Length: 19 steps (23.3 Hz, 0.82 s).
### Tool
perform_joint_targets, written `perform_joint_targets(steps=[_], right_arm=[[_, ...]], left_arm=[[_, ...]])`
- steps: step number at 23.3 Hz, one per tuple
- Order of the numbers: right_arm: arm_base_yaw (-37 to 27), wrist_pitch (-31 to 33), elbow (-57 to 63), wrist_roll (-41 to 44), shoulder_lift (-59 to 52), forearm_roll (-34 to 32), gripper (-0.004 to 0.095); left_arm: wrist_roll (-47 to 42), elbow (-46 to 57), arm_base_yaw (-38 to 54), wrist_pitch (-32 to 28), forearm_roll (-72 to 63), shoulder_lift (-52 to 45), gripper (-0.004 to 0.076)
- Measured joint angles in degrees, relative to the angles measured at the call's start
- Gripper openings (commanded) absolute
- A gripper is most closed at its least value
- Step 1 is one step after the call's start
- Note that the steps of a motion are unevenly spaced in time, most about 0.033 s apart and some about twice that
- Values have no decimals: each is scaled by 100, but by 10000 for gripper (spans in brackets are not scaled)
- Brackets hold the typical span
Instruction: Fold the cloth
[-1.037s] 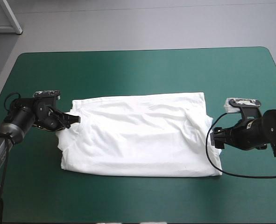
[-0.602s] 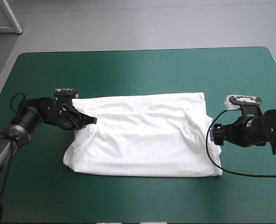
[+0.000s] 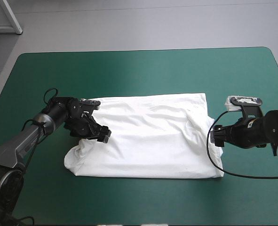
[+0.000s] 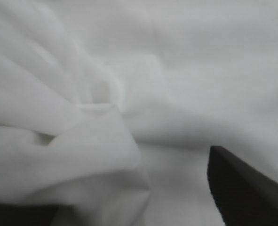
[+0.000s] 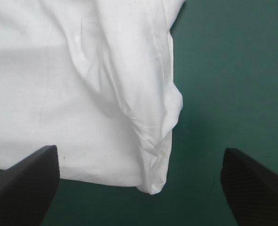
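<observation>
The white T-shirt (image 3: 148,136) lies folded in a wide rectangle across the middle of the teal-green cover, its left end bunched and turned inward. My left gripper (image 3: 100,134) rests over that bunched left end. In the left wrist view its fingers stand apart, open (image 4: 129,188). One black finger (image 4: 242,188) shows and the other is mostly under a fold of the T-shirt (image 4: 176,70). My right gripper (image 3: 217,136) waits open just off the T-shirt's right edge. A rounded corner of the T-shirt (image 5: 59,70) lies ahead between the right gripper's (image 5: 139,150) spread fingers without touching them.
The teal-green cover (image 3: 139,75) stretches from the T-shirt to the table's far edge. A narrower strip of it runs along the front edge (image 3: 139,202). The left gripper is low and the right one hangs well above the table, at the T-shirt's two ends.
My left gripper has travelled right and toward the front, dragging the T-shirt's left edge inward over the body. Its fingers have parted since. The right arm has stayed put.
</observation>
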Motion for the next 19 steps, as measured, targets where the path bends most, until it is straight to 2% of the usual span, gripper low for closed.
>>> perform_joint_targets(steps=[6,10,19], right_arm=[[0,30,145,11,21,-108,876],[0,204,366,26,22,-108,876],[0,413,398,44,22,-108,876]], left_arm=[[-321,-1087,5,1013,698,-347,672],[-678,-1241,5,1646,1371,-1026,672],[-1040,-354,10,1732,1356,-1961,672]])
